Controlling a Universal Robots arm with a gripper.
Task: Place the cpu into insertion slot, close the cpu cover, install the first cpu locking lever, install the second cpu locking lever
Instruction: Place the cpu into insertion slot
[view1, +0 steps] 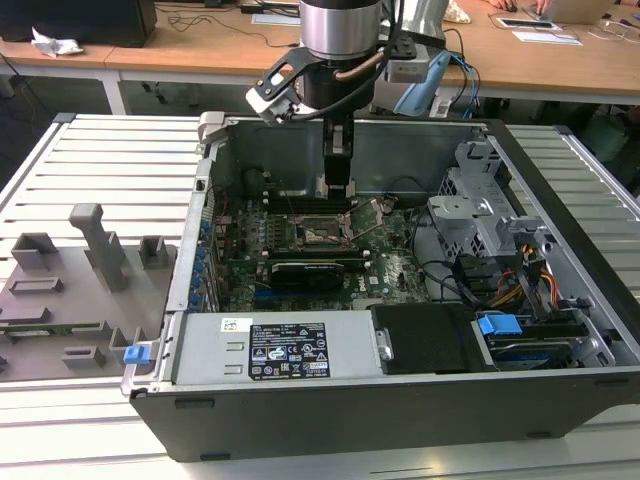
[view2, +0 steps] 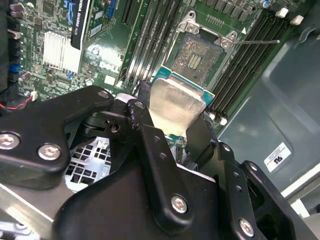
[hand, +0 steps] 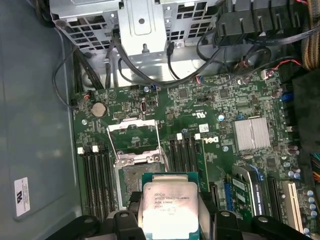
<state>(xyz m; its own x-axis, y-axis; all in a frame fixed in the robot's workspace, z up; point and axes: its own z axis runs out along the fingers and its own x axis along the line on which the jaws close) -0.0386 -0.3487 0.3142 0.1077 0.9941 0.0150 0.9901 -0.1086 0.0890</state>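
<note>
The end effector (view2: 175, 117) was clamped on the cpu (view2: 176, 100), gripping it by two opposite edges. The cpu's silver face showed in both wrist views. The cpu hung in the air just beside the insertion slot (view2: 196, 56), above the green board (view2: 100, 55), and did not touch the slot.

In the first wrist view, the insertion slot (hand: 138, 175) lay between the cpu (hand: 169, 207) and the cpu cover (hand: 132, 136). So the slot was a short way ahead of the cpu, on the side toward the cover. The cpu is square, and its edges looked about lined up with the slot's sides.

The cover was flipped open, away from the slot. The slot had nothing in it, and its dark middle was bare.

In the exterior view, the end effector (view1: 338, 192) hung inside the computer case (view1: 300, 410), just behind the insertion slot (view1: 325, 236). The case stood on the desk (view1: 100, 160).
</note>
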